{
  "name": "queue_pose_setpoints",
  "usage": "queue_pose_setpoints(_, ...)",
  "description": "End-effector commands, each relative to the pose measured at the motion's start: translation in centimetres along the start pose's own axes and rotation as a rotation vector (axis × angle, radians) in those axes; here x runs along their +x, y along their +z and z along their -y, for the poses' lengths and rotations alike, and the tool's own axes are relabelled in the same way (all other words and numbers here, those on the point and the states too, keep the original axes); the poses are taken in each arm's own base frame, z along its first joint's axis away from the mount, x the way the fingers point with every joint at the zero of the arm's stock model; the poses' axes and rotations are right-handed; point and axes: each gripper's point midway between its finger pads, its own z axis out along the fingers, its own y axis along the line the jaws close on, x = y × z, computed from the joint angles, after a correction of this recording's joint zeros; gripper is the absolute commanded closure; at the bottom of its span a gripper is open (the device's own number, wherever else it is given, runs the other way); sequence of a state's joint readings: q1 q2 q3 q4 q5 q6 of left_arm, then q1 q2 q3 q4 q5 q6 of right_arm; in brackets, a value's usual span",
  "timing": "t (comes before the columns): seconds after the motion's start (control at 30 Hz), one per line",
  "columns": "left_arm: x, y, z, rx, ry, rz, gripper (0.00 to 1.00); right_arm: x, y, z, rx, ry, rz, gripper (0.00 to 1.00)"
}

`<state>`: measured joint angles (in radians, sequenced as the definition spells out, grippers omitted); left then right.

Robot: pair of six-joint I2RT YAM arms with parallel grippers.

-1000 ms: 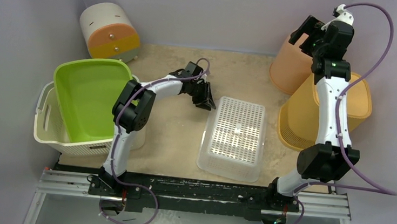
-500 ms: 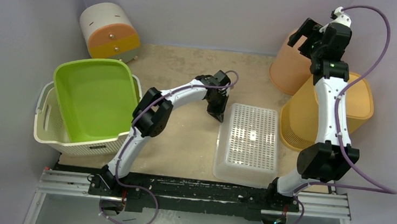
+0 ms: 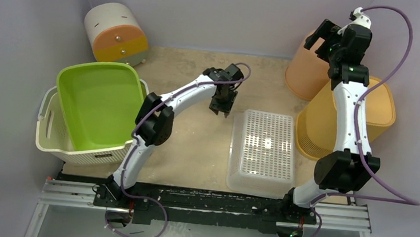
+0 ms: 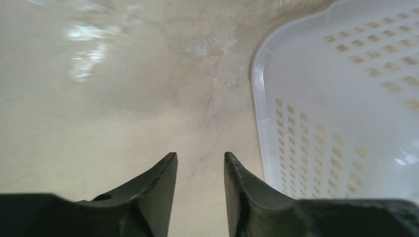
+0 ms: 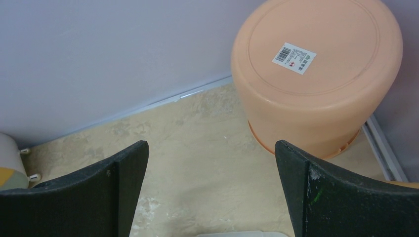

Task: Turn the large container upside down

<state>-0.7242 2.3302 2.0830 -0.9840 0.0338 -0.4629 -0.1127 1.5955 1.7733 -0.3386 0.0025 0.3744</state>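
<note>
Clear perforated bin [image 3: 262, 152] base-up by near edge. Left gripper [image 4: 200, 159], narrowly parted and empty, could clip its far-left corner. Right gripper [image 5: 210, 145] spread wide.

I see left arm [image 3: 184, 96] stretched forward | left gripper [image 4: 200, 155] aimed down, fingers narrowly parted, empty | right arm [image 3: 348, 119] raised high | right gripper [image 5: 212, 143] spread wide, empty

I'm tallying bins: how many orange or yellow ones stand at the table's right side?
2. A peach bucket in the far right corner, and a yellow-orange basket just nearer, partly behind the right arm. None seems hidden.
</note>
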Motion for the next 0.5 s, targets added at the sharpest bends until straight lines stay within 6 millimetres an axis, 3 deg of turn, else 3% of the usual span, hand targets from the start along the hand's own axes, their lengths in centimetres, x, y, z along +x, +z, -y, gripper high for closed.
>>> queue_pose_setpoints(0.0, -6.3, -13.1, -1.6, -0.099, 0.032, 0.327, 0.56, -2.0, -1.5, -1.2, -0.06, -0.006, 0.063, 0.0)
queue_pose_setpoints(0.13, -8.0, -20.7, -4.2, -0.213, -0.003, 0.511, 0.5, -1.7, -1.4, -0.9, -0.051, -0.017, 0.067, 0.0)
queue_pose_setpoints(0.23, -8.1, -25.4, -7.8, -0.342, -0.059, 0.606, 0.48, 0.4, -1.1, -1.0, -0.079, -0.016, 0.02, 0.0)
queue_pose_setpoints(0.37, -6.0, -31.3, -13.8, -0.572, -0.178, 0.707, 0.48, 3.0, -0.9, -1.4, -0.101, -0.021, -0.034, 0.0)
queue_pose_setpoints(0.47, -3.7, -34.5, -17.8, -0.677, -0.301, 0.792, 0.48, 4.7, -0.9, -2.0, -0.123, -0.031, -0.067, 0.0)
